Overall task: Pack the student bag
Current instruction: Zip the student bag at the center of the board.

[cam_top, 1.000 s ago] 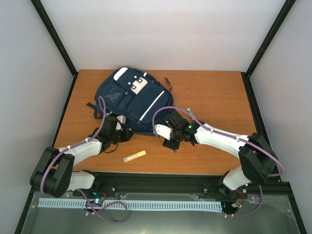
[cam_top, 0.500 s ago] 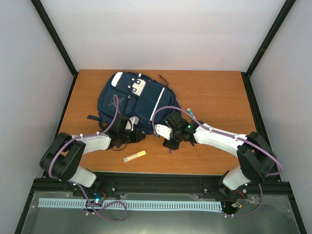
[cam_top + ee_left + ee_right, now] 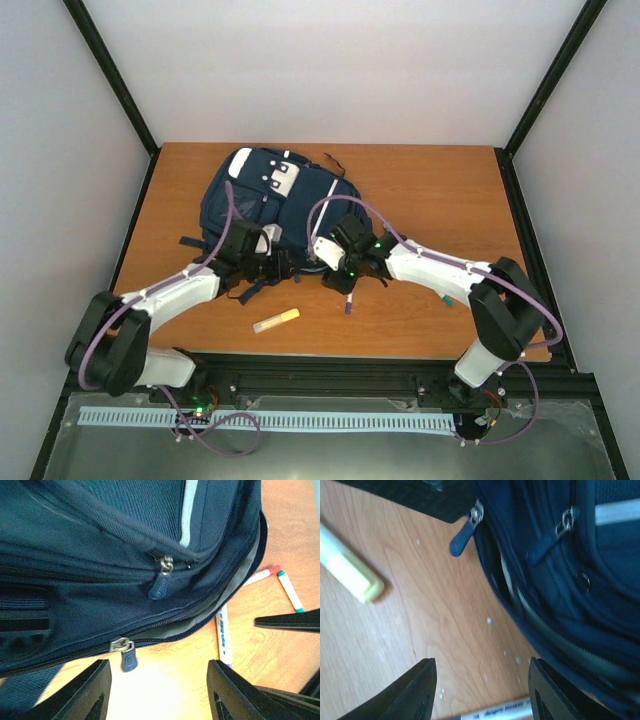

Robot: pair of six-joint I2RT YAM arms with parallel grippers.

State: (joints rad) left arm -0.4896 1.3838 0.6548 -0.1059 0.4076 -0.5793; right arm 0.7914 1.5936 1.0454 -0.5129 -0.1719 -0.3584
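Note:
The student bag, a navy backpack with white patches, lies at the back left of the table. Both grippers hover at its near edge. My left gripper is open over bare wood, just below the bag's main zipper pull, which hangs free. That zipper is partly undone and shows grey lining. My right gripper is open too, with the bag's edge on its right side and nothing between its fingers.
A yellow highlighter lies near the front. A white pen lies beside the bag's corner. A red marker and a teal marker lie further right. A second zipper pull sits higher up.
My left gripper slid right along the bag's near edge and has opened, and the zipper pull now hangs free. My right gripper moved left and back towards the bag. The bag shifted slightly.

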